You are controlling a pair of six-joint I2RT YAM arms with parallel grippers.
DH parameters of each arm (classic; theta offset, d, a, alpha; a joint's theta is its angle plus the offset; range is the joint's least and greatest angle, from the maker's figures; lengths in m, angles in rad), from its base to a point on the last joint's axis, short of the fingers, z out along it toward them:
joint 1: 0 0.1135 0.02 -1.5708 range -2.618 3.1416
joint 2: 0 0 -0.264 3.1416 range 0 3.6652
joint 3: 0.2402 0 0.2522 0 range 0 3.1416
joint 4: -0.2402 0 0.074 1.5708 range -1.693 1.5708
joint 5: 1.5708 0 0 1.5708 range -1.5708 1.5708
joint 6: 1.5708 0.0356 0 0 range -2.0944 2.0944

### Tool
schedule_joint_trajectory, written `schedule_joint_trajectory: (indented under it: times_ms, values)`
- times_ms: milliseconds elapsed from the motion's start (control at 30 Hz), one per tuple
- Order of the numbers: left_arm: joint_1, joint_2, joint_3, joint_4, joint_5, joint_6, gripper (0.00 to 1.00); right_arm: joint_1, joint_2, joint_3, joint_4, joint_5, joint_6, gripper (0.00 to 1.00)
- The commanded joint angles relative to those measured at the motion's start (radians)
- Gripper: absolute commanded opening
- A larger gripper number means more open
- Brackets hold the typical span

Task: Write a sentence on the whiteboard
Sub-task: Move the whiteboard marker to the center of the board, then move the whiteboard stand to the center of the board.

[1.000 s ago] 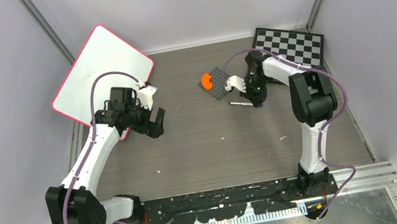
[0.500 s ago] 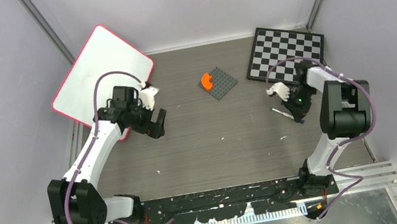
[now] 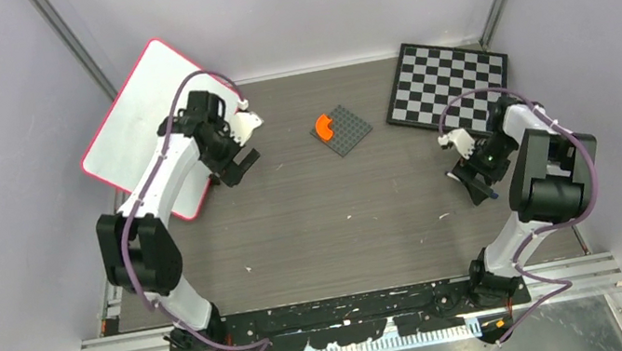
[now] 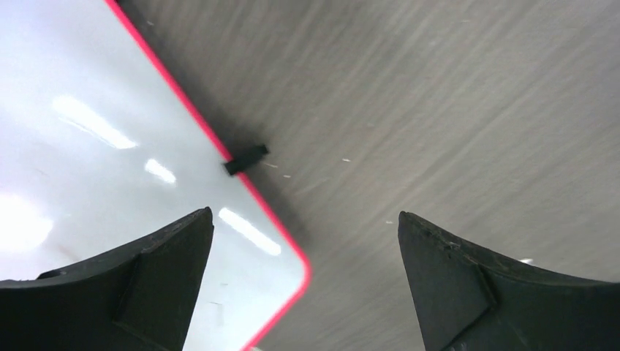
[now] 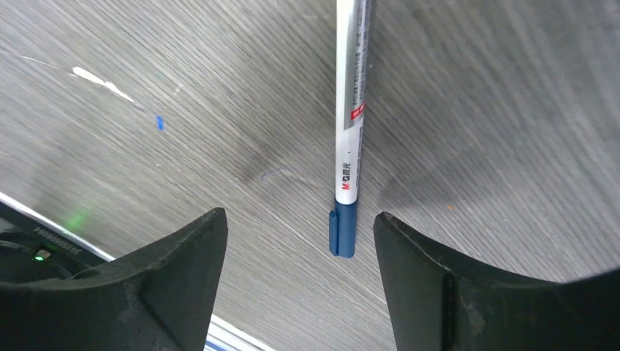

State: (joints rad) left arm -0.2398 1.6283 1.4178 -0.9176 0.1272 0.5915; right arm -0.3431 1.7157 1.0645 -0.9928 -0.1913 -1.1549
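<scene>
Whiteboard, far-left corner, bears no writing. Blue-capped marker lies ungrasped between the spread right gripper fingers. The left gripper is likewise spread. All writing is left to do.

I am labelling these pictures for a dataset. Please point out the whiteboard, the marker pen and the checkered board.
whiteboard (image 3: 135, 114), top external view, on its bare white face.
marker pen (image 5: 349, 139), right wrist view, on its white barrel.
checkered board (image 3: 446, 83), top external view, on its middle squares.

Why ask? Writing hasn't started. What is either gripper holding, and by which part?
Nothing. The left gripper is open and empty; the marker lies between the open jaws of the right gripper, touching neither.
</scene>
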Motion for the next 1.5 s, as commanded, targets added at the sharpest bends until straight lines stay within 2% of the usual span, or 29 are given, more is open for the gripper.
schedule_joint_trajectory:
  times_ms: [0, 167, 400, 500, 733, 933, 1367, 1467]
  values:
    - [0.005, 0.106, 0.151, -0.133, -0.103, 0.287, 0.99, -0.002, -0.058, 0.12, -0.123, -0.124, 0.053, 0.79]
    - [0.002, 0.175, 0.178, -0.166, -0.167, 0.513, 0.9, -0.001, -0.111, 0.203, -0.196, -0.239, 0.162, 0.81]
    - [0.002, 0.158, 0.013, -0.111, -0.148, 0.91, 0.72, 0.015, -0.19, 0.28, -0.233, -0.421, 0.375, 0.83]
    - [0.001, 0.181, -0.015, -0.097, -0.144, 1.023, 0.69, 0.032, -0.209, 0.297, -0.225, -0.485, 0.461, 0.83]
    - [0.01, 0.274, 0.03, -0.05, -0.083, 1.094, 0.66, 0.096, -0.221, 0.259, -0.139, -0.525, 0.622, 0.83]
    - [0.011, 0.361, 0.102, -0.032, -0.111, 1.112, 0.66, 0.116, -0.243, 0.208, -0.063, -0.553, 0.695, 0.83]
    - [0.063, 0.45, 0.181, -0.1, -0.176, 1.113, 0.51, 0.118, -0.243, 0.168, -0.033, -0.559, 0.705, 0.83]
    - [0.079, 0.458, 0.188, -0.109, -0.195, 1.11, 0.42, 0.118, -0.238, 0.164, -0.022, -0.562, 0.709, 0.83]
